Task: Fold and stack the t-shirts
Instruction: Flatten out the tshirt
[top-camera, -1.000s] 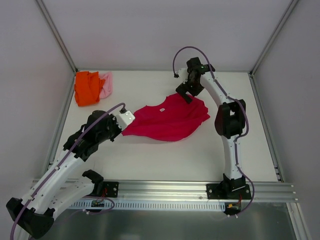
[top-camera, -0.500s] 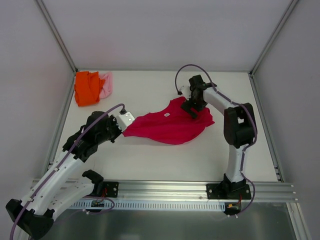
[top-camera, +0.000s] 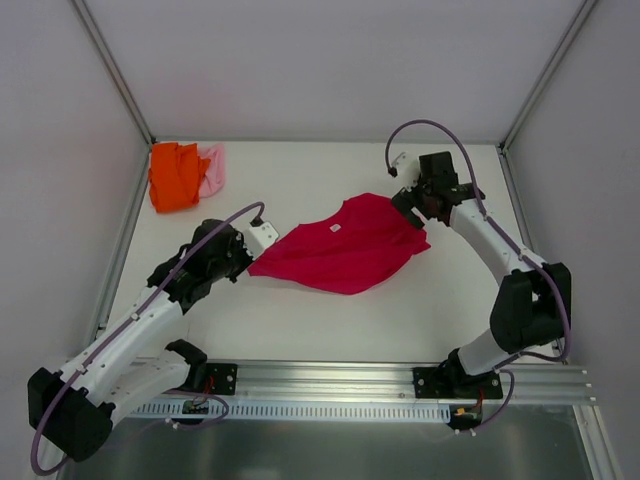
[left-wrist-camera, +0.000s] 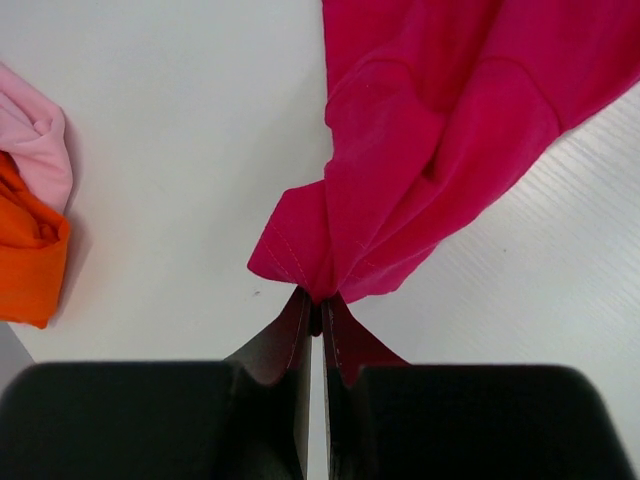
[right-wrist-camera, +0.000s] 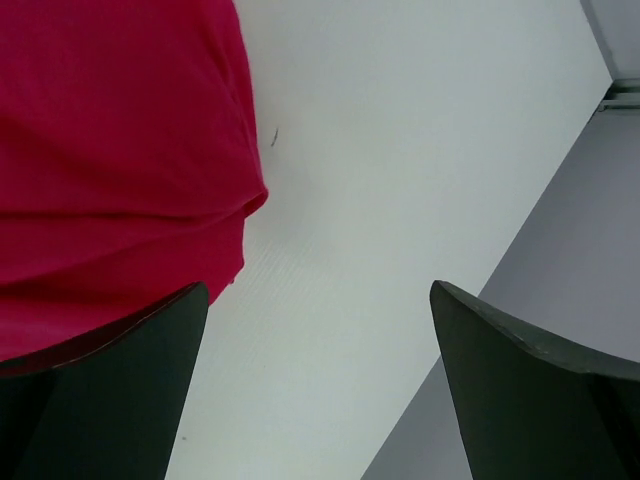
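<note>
Top external view: we record the left gripper (left-wrist-camera: 315, 312) clamped on the crimson t-shirt's (top-camera: 345, 245) left tip, the right gripper (right-wrist-camera: 318, 295) gaping empty at its opposite end.

The crimson-red t-shirt (top-camera: 345, 245) lies unfolded and rumpled around the middle of the tabletop (top-camera: 330, 320). It stretches from left to right, with its left end gathered into a narrow, creased point and its right side spread wider. A small white label shows near its far edge. The bright orange t-shirt (top-camera: 173, 177) sits bunched in the far left corner, and the pale pink t-shirt (top-camera: 213, 168) touches its right side.
</note>
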